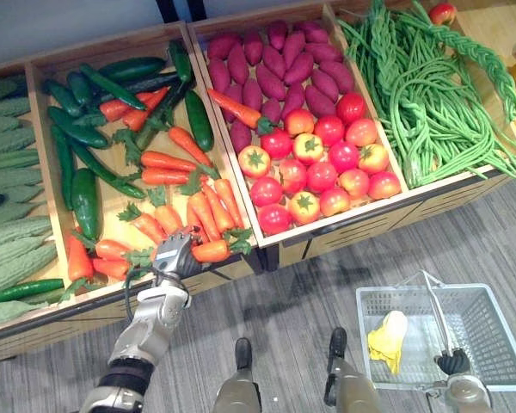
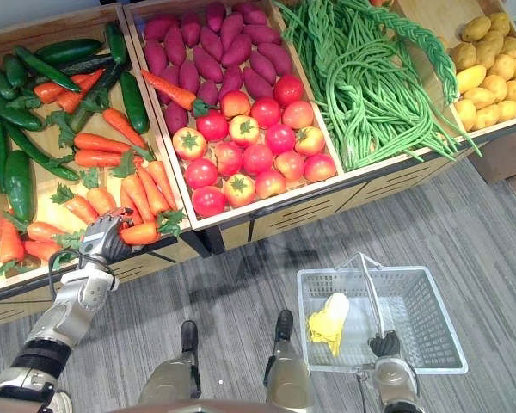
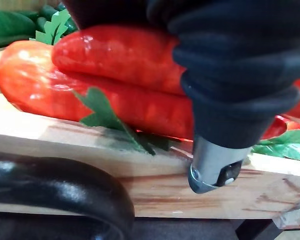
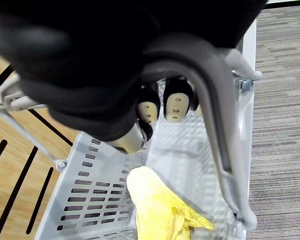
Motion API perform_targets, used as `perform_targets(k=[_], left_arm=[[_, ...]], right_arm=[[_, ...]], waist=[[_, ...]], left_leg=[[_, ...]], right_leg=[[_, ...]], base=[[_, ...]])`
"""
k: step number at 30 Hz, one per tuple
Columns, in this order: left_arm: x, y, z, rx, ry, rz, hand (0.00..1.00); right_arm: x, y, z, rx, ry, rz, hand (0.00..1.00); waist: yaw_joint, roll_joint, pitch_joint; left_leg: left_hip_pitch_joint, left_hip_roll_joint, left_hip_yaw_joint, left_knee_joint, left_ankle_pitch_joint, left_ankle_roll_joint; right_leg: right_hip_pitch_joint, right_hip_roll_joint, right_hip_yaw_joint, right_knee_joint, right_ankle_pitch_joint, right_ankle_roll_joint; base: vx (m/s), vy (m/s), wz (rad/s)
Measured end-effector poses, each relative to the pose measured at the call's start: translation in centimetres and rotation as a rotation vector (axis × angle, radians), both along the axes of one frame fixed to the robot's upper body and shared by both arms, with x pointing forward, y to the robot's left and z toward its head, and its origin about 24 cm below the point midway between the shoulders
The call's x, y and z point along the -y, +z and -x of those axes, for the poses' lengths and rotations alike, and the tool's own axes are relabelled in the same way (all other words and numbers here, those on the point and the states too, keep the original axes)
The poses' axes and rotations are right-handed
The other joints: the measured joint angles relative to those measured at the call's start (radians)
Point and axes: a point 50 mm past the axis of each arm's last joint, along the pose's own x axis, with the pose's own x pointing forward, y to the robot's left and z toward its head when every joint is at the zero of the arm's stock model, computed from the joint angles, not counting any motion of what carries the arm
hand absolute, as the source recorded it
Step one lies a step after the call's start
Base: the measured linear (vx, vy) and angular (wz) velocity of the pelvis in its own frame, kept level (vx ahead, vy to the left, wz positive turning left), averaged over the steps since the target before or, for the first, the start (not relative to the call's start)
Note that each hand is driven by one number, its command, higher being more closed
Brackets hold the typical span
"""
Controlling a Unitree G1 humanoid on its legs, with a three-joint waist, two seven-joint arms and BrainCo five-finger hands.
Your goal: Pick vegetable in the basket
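Bitter gourds [image 1: 9, 215]: pale green, in the bin out past the left hand's outer side.
Cucumbers [image 1: 86, 202]: dark green, beyond the left hand, sharing a bin with the carrots.
Carrots [image 1: 168, 163]: orange with green tops, piled just beyond the left hand.
Left hand [image 1: 174, 255]: at the front wooden rim [image 3: 140, 175] of the carrot bin, against one carrot [image 1: 211, 250] that lies along the rim and sticks out toward the right hand; I cannot tell whether it grips it.
Sweet potatoes [image 1: 275, 64]: purple, in the next bin, far beyond both hands.
Tomatoes [image 1: 314, 172]: red, in front of them.
Long beans [image 1: 430, 103]: well beyond the right hand.
Basket [image 1: 490, 331]: grey, hanging below the right hand, holding a yellow vegetable [image 1: 389, 340].
Right hand [image 1: 452, 362]: curled tight round the basket handle [image 4: 215, 115].
Potatoes [image 2: 490, 60]: yellow, far beyond the right hand.
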Motion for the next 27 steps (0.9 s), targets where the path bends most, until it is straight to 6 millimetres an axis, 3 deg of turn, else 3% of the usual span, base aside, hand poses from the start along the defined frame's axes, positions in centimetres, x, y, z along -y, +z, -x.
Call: perform_targets(k=[11,18,24,27], left_arm=[[0.1,0.2,0.1,0.02,0.004,-0.004,1.0],[-0.1,0.7,0.3,0.038,0.023,-0.005,1.0],[0.0,0.9,0.7,0.052,0.021,0.0,1.0],[-0.1,2.1,0.8,0.112,0.023,0.015,1.0]], right_arm=[[0.0,0.0,0.0,-0.001,0.0,-0.001,1.0],[-0.7,-0.3,0.1,-0.002,0.0,-0.02,1.0],[-0.7,-0.4,0.2,-0.004,-0.001,-0.021,1.0],[-0.6,-0.5,0.5,-0.011,-0.003,-0.02,1.0]], waist=[[-0.001,0.0,0.0],[-0.003,-0.021,0.01],[-0.003,-0.022,0.01],[0.003,-0.023,0.009]], left_leg=[[0.004,0.0,-0.003,0.0,0.005,0.0],[0.018,0.0,-0.004,-0.001,0.009,0.002],[0.019,0.0,-0.007,-0.001,0.012,0.004],[0.02,0.0,-0.008,0.001,0.014,0.005]], right_leg=[[0.009,0.001,-0.002,-0.004,0.012,-0.003],[0.024,0.0,-0.005,-0.003,0.012,-0.003],[0.021,0.0,-0.007,0.007,0.012,-0.003],[0.021,-0.001,-0.007,0.012,0.011,-0.004]], base=[[0.0,0.0,0.0],[0.0,0.0,0.0],[0.0,0.0,0.0],[0.0,0.0,0.0]])
